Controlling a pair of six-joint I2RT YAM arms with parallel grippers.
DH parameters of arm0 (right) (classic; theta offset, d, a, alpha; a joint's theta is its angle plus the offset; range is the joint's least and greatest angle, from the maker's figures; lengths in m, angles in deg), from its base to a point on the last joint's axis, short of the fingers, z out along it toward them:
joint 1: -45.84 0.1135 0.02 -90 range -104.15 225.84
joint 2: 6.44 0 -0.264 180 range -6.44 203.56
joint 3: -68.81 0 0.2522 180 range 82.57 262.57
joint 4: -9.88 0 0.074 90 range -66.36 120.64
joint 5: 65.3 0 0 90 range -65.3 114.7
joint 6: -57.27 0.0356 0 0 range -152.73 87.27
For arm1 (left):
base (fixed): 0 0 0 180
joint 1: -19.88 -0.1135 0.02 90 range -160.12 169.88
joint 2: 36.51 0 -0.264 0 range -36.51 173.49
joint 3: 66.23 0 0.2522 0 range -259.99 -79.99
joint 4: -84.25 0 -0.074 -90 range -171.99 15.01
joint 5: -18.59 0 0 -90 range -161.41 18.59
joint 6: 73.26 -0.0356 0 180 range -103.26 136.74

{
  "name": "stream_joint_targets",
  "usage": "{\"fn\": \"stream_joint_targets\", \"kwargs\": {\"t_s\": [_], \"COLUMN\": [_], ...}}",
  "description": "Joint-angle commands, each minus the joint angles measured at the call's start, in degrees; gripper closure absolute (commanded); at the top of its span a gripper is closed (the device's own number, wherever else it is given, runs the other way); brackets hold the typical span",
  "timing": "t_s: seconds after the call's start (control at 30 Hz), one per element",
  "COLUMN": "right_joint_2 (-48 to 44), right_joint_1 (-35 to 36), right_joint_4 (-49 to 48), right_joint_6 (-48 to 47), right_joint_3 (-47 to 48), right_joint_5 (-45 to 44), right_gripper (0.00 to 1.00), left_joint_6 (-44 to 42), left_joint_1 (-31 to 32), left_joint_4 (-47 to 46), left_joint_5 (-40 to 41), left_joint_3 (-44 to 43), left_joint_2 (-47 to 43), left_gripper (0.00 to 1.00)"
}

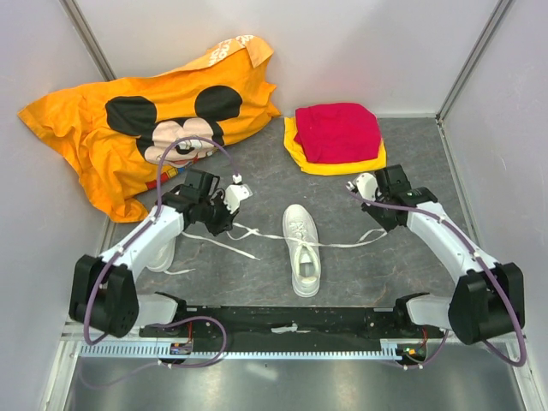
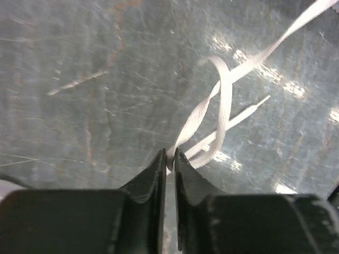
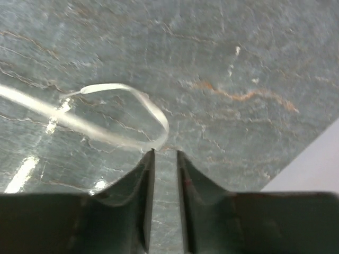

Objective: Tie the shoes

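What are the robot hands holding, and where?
Left gripper pinches a white lace partway along. Right gripper is empty, near a lace loop.

No lettering, number or brand name can be read in any view; the clearest printed sign is the cartoon mouse face (image 1: pixel 177 130) on the front of the orange shirt (image 1: pixel 81 128), with no readable words around it; the white shoe (image 1: pixel 304 253), to the right of the shirt and nearer the arm bases, and its lace (image 2: pixel 228 100) show no mark clear enough to make out.
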Motion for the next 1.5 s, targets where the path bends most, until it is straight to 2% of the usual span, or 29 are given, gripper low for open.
{"fn": "stream_joint_targets", "kwargs": {"t_s": [0.0, 0.07, 0.1, 0.17, 0.2, 0.23, 0.27, 0.33, 0.43, 0.53, 0.77, 0.97, 1.3, 1.47], "right_joint_2": [3.70, 4.15, 3.97, 2.83, 2.39, 1.43, 1.07, 0.28, -0.68, -1.04, -0.95, -2.18, -1.66, -1.13], "right_joint_1": [-0.27, -0.18, -0.27, -0.27, -0.27, -0.36, -0.44, -0.27, -0.27, -0.36, -0.27, -0.27, -0.27, -0.36], "right_joint_4": [1.58, 1.58, 1.67, 2.36, 2.81, 3.33, 4.64, 6.14, 8.17, 8.87, 8.87, 9.14, 9.58, 9.23], "right_joint_6": [1.82, 1.30, 1.21, 1.21, 1.47, 1.73, 2.00, 2.96, 4.37, 6.04, 9.47, 9.91, 10.09, 10.17], "right_joint_3": [4.69, 5.40, 5.40, 5.75, 5.84, 6.01, 6.36, 6.81, 7.51, 8.30, 8.48, 8.39, 8.56, 8.48], "right_joint_5": [3.06, 0.78, 0.24, -0.20, 0.49, 1.11, 1.81, 4.10, 6.65, 8.40, 10.08, 9.91, 9.38, 9.20], "right_gripper": [0.55, 0.43, 0.34, 0.27, 0.23, 0.21, 0.21, 0.19, 0.18, 0.18, 0.17, 0.16, 0.16, 0.16], "left_joint_6": [7.99, 9.77, 11.52, 12.06, 10.67, 9.87, 9.69, 8.99, 3.54, 2.92, 12.31, 20.40, 19.27, 17.08], "left_joint_1": [-1.10, -4.50, -5.92, -8.99, -9.62, -9.71, -9.71, -9.71, -9.01, -5.16, 6.26, 12.42, 15.68, 16.92], "left_joint_4": [7.30, 8.97, 9.67, 10.11, 10.47, 10.12, 8.99, 7.22, 7.05, 3.72, -4.37, -8.86, -9.22, -8.17], "left_joint_5": [-2.73, -1.58, -1.58, -2.98, -6.21, -6.85, -7.03, -8.07, -14.75, -14.07, -8.00, -6.33, -2.90, -2.64], "left_joint_3": [-6.16, -7.05, -7.32, -7.06, -6.10, -5.31, -4.34, -2.23, -0.56, 1.11, -2.22, -3.71, -7.32, -7.76], "left_joint_2": [5.81, 8.01, 8.11, 7.59, 5.58, 3.82, 2.24, -1.37, -4.97, -6.13, 2.38, 11.25, 21.73, 23.84], "left_gripper": [0.81, 0.80, 0.75, 0.68, 0.63, 0.61, 0.53, 0.50, 0.50, 0.50, 0.51, 0.59, 0.64, 0.79]}}
